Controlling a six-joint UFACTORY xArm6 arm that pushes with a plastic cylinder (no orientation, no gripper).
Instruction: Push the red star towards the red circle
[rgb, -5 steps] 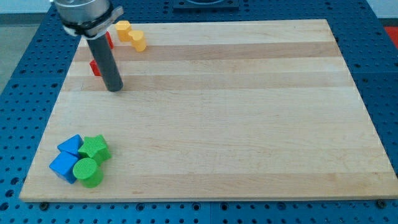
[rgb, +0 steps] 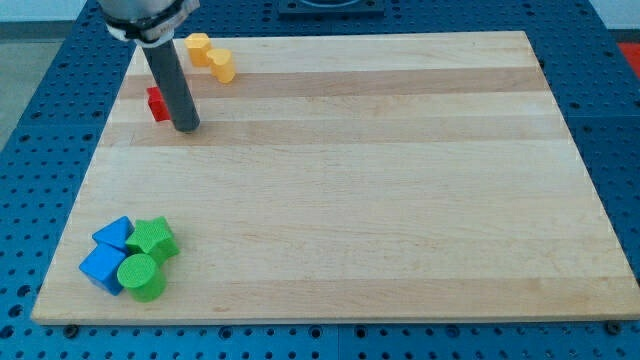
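My tip has been shifted up the view since the earlier frame and is now set just right of a red block (shape half hidden) near the worktop's top-left corner. No jaws are fitted. Yellow blocks lie above.

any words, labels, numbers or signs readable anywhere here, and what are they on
None: no text, label, brand, number or sign can be read in the camera view.
The wooden board, the yellow blocks, the red block, the blue blocks, the green blocks and the rod ending in my tip all look unmarked.
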